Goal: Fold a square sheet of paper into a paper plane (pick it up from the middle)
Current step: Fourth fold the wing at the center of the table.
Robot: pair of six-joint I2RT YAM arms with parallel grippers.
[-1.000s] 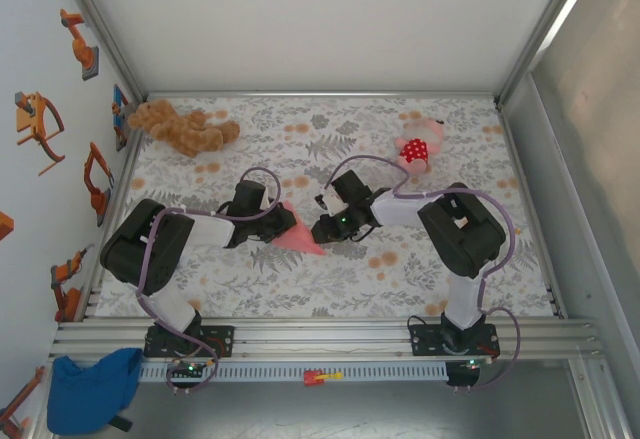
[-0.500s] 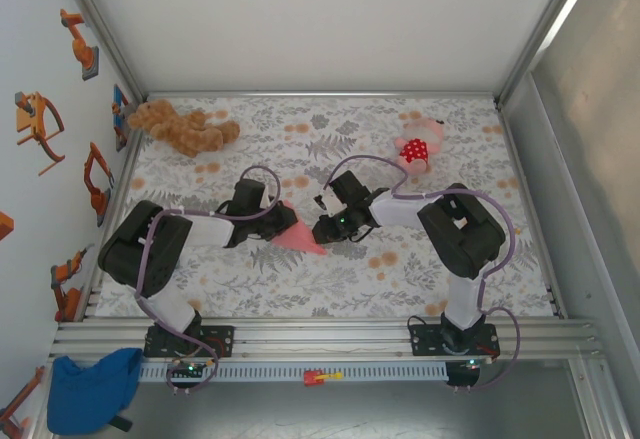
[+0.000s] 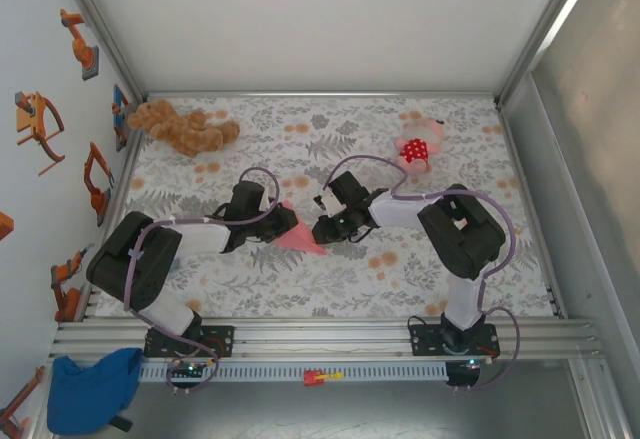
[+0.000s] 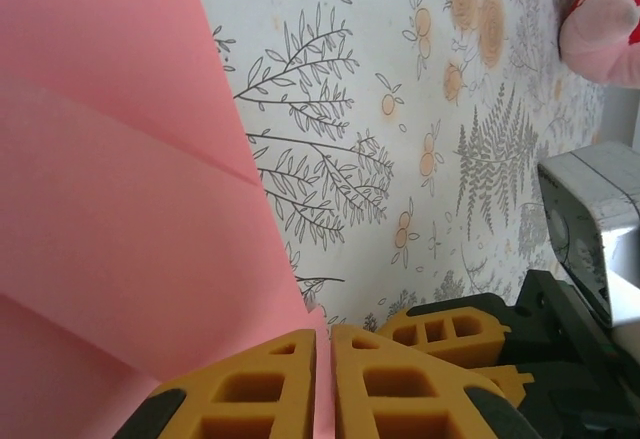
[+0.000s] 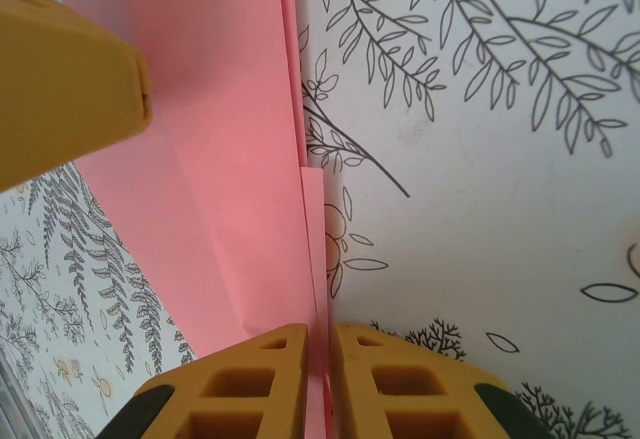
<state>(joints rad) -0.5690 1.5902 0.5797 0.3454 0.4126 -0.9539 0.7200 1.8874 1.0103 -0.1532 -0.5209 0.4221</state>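
Observation:
The sheet of paper (image 3: 298,235) is salmon pink and folded into a creased triangle pointing to the lower right, mid-table between the two arms. My left gripper (image 3: 284,221) is shut on its left edge; in the left wrist view a pink edge runs between the closed jaws of the left gripper (image 4: 323,349), with the paper (image 4: 130,209) spreading up and left. My right gripper (image 3: 322,230) is shut on the paper's right side; in the right wrist view the layered fold of the paper (image 5: 220,159) sits pinched in the right gripper (image 5: 320,344). The two grippers stand close together.
A brown plush toy (image 3: 182,127) lies at the back left. A pink plush with a red dotted patch (image 3: 418,147) lies at the back right. A blue cloth (image 3: 95,389) sits off the table at the near left. Metal frame rails border the floral tabletop (image 3: 450,289).
The left arm's elbow has swung down and to the left while its gripper stays on the paper. The paper and the right gripper have barely moved.

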